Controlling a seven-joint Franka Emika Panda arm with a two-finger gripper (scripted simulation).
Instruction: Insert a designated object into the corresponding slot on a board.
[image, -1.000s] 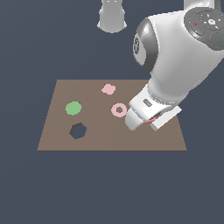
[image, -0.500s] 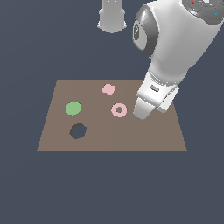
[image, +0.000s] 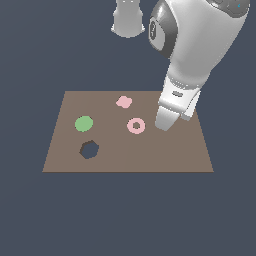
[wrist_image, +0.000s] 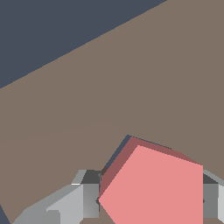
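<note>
Red-coral and flat, the pentagon piece (wrist_image: 155, 188) sits between the claw's (wrist_image: 148, 199) two grey fingers (wrist_image: 89, 197), which press against its opposite edges in the wrist view; the claw is closed on the piece. A dark sliver showing along the piece's upper edges suggests it is held over its own recess in the brown board (image: 170, 155). In the exterior view the white arm leans down over the board's far side toward the exterior view's right, its claw (image: 164, 123) just beside the pink ring (image: 136, 125), and the piece itself is hidden behind the fingers there. Further toward the exterior view's left lie a pale pink flower-shaped piece (image: 123, 102), a green round piece (image: 83, 123) and a dark many-sided hole (image: 89, 149). No pentagon-shaped slot can be made out in either picture, unless it is the dark recess under the held piece. Judged from this, the step in hand is the insertion itself, with the grasp and carrying already done. The next move would call for a final alignment over the matching cut-out with the piece's five corners turned to line up before lowering. A skewed piece would likely catch on the rim.
</note>
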